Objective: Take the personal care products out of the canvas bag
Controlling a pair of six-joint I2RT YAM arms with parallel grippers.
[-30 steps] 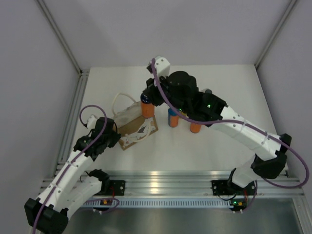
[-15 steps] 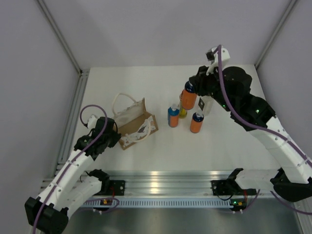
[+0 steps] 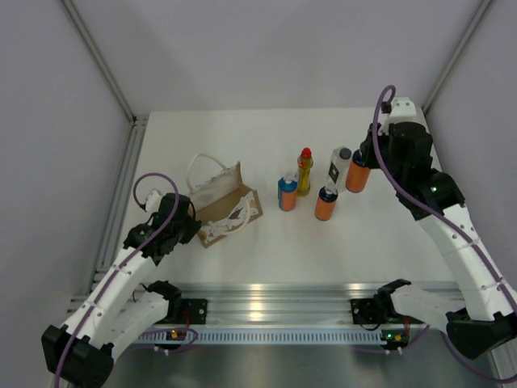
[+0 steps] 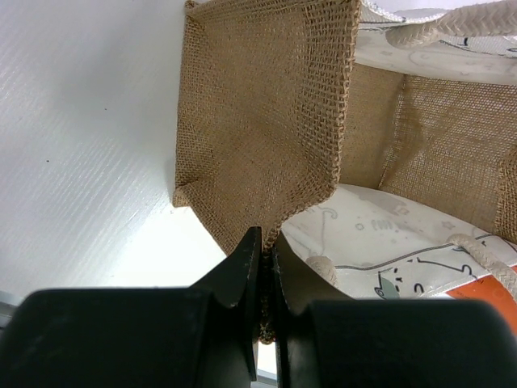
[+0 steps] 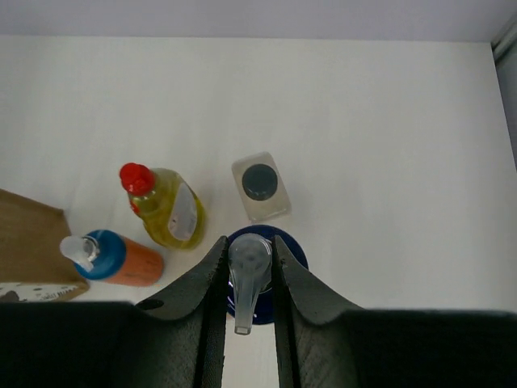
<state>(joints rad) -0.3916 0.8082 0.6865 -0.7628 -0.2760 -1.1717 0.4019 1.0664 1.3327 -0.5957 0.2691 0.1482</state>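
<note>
The tan bag (image 3: 220,194) stands upright on the left part of the white table (image 3: 266,250), its mouth facing up, one rope handle (image 3: 200,167) looping out behind it. The left gripper (image 4: 260,271) has its fingers pressed together on the frayed edge of the bag's woven fabric, pinching it at the near corner. Four bottles stand on the table to the right of the bag, well apart from it: a blue-topped bottle (image 3: 287,194) nearest the bag, a yellow bottle (image 3: 304,174) with a red cap just behind it, a square whitish bottle (image 3: 340,166) with a dark cap further right, and an orange bottle (image 3: 325,204) with a dark cap in front. The right gripper (image 5: 250,267) reaches down at the far right, its fingers closed on the clear pump top of a second orange bottle (image 3: 357,176), which is upright just beside the square whitish bottle. This one does not touch the table.
</note>
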